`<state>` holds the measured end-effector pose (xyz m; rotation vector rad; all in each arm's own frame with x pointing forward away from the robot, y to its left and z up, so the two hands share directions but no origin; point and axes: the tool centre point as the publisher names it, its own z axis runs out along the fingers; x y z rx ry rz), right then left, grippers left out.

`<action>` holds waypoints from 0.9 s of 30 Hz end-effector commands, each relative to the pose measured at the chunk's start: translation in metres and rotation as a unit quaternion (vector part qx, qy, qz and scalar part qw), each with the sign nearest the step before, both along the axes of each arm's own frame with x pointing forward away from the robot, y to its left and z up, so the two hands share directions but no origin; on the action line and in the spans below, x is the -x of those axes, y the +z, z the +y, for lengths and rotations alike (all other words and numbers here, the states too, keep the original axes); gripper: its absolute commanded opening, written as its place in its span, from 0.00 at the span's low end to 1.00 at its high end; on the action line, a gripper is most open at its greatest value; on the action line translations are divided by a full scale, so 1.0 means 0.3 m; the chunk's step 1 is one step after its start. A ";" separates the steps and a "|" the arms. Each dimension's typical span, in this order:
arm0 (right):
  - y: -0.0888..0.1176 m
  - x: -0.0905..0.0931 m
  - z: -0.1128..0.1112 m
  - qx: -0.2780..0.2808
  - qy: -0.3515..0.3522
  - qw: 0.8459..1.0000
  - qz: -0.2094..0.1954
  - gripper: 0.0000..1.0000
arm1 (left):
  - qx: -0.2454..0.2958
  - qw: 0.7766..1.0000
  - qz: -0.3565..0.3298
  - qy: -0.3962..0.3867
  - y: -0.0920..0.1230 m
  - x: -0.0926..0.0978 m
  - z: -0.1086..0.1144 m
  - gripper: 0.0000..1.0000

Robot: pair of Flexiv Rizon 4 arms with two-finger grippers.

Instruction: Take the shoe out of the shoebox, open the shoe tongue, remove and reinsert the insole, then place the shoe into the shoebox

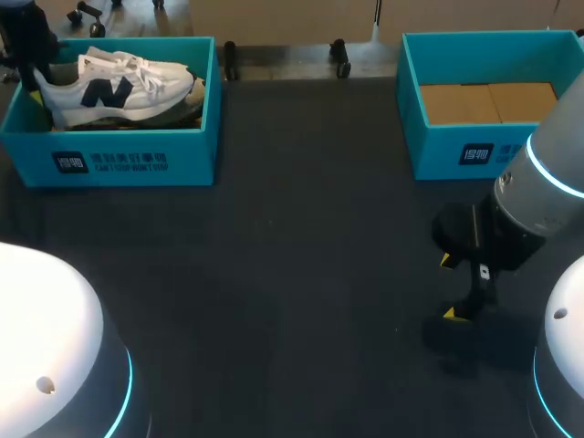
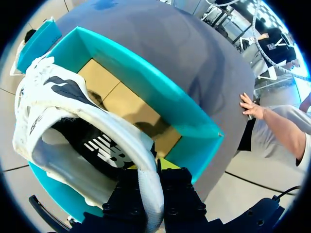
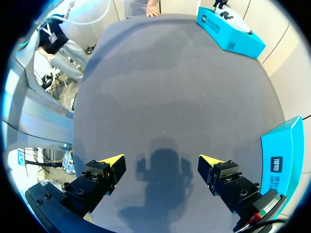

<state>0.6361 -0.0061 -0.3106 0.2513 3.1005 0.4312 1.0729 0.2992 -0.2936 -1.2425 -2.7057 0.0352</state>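
A: Starting with the biggest: stretching dark grey under everything, the table [image 1: 301,274]. Standing at its far corners, two teal boxes: the left shoebox [image 1: 137,164] and the right shoebox [image 1: 438,151], that one showing a brown cardboard floor.

B: Carrying any writing?

A: Bearing a black logo and lines of dark print on each front wall. Showing white print too on the dark insole, seen from the left wrist.

B: And the shoe [image 1: 119,87]?

A: Sitting within the left shoebox's walls, white with a dark emblem on its side. Running lengthwise along the box, toe pointing toward the right shoebox, heel toward the table's left edge.

B: Being held?

A: Being pinched at the heel collar by the left gripper [image 2: 154,170], one finger inside the shoe, one outside. Hanging over bare table near the right shoebox, the right gripper [image 3: 162,159], fingers spread wide apart.
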 end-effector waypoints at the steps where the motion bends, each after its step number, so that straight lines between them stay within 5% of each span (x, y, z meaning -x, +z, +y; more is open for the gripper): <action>1: -0.002 0.003 0.000 0.000 0.000 1.000 -0.001 1.00 | -0.001 1.000 -0.008 0.000 0.053 0.038 0.000 0.00; 27: -0.002 0.003 0.000 0.000 0.000 1.000 -0.001 1.00 | 0.004 1.000 0.008 -0.023 0.080 0.052 -0.001 0.00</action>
